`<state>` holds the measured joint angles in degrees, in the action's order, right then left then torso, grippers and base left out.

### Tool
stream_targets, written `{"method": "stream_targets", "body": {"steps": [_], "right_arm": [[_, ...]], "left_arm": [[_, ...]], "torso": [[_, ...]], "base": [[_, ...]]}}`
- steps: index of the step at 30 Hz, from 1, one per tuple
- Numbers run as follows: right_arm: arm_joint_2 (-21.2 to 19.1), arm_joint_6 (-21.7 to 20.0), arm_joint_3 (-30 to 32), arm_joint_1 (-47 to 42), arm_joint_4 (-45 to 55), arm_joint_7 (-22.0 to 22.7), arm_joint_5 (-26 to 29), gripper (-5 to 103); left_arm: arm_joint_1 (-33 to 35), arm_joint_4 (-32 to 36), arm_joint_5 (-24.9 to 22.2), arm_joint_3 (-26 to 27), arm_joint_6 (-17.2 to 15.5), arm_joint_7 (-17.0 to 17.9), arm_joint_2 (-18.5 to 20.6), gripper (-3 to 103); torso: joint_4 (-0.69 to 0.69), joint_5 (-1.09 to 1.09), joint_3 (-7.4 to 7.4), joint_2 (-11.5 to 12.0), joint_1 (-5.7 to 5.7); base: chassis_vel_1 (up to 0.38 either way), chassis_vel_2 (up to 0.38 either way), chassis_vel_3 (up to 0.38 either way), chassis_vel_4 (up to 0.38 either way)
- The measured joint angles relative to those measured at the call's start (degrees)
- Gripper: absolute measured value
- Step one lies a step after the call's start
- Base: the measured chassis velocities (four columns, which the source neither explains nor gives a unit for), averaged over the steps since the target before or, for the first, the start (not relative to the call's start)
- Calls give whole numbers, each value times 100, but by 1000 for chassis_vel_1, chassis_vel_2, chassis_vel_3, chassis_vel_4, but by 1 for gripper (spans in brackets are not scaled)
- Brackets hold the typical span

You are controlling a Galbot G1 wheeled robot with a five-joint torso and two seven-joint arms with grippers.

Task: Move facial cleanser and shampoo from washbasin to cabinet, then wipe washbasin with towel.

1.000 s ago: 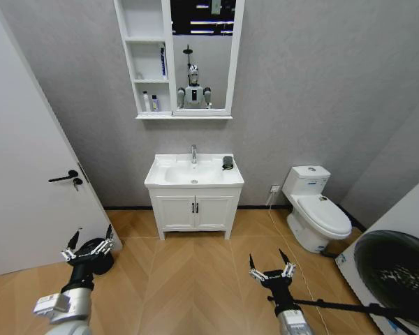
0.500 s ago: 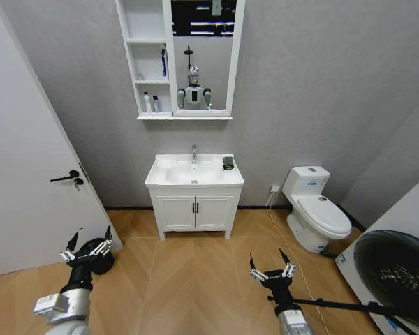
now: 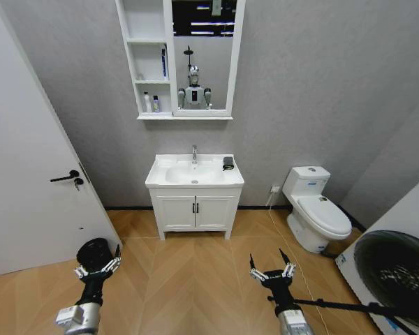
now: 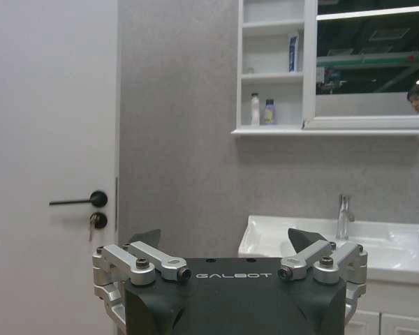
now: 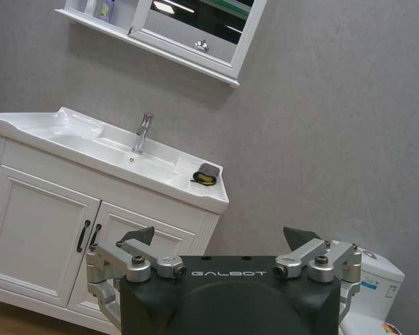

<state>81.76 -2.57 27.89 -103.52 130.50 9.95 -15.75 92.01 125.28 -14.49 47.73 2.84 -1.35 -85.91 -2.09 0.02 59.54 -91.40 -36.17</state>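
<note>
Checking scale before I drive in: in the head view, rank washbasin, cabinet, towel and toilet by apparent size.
1. cabinet, mirror included
2. washbasin
3. toilet, close to the washbasin, so that order is unsure
4. towel

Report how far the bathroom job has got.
Done: two small bottles stand on the cabinet bottom shelf, and the washbasin holds no bottles. In hand: nothing; the left gripper and right gripper hang open and low, far from the basin. Left: wiping, since the towel lies untouched on the basin's right rim.
</note>
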Motion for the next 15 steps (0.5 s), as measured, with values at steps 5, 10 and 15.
{"method": "stream_targets", "body": {"steps": [5,10,15], "right_arm": [[0,0,0,0,0,0,0,100],[0,0,0,0,0,0,0,100],[0,0,0,0,0,0,1,100]], "left_arm": [[-96,322,54,8,-246,-14,27,100],[-103,334,61,11,-261,-14,30,100],[-104,335,62,12,-262,-14,32,100]], "torso": [[0,-2,0,0,0],[0,-2,0,0,0],[0,-2,0,0,0]], "base": [[0,0,0,0],[0,0,0,0],[0,0,0,0]]}}
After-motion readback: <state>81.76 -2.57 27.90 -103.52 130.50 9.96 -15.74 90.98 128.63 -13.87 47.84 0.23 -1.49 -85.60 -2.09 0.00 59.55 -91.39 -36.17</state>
